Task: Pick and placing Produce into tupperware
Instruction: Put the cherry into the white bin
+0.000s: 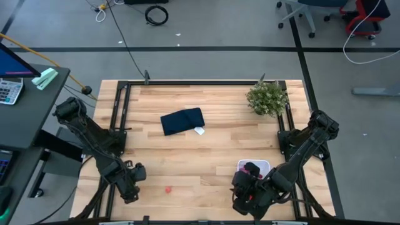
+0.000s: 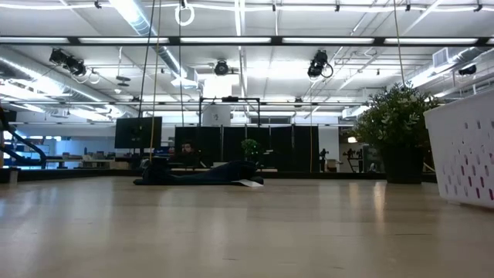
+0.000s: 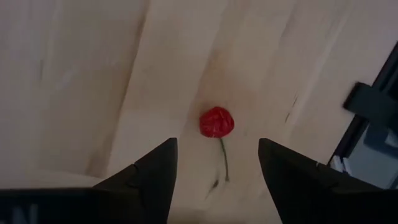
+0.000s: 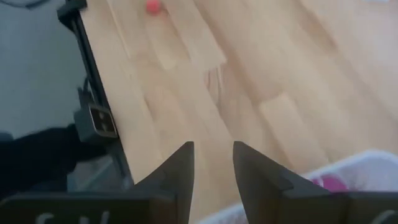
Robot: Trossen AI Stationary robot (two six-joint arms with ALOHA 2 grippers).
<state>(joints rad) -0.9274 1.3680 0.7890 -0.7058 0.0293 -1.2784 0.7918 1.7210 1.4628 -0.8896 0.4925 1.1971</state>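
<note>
A small red toy fruit (image 3: 216, 122) with a thin stem lies on the wood near the table's near edge (image 1: 168, 187). My left gripper (image 3: 217, 157) is open and hovers just short of it, a finger on either side of the stem, touching nothing (image 1: 137, 181). The white tupperware (image 1: 261, 165) stands at the near right, its mesh wall (image 2: 463, 147) filling the low view's right edge. A pink bit (image 4: 329, 182) lies inside it. My right gripper (image 4: 213, 163) hangs over the tupperware's left rim (image 1: 241, 187), fingers narrowly apart and empty. The purple striped ball is out of view.
A folded navy cloth (image 1: 182, 120) with a small white tag lies mid-table, toward the far side. A green bushy plant (image 1: 267, 98) stands at the far right corner. Black frame rails (image 1: 119, 112) run along the table's edges. Bare wood (image 1: 206, 156) lies between cloth and grippers.
</note>
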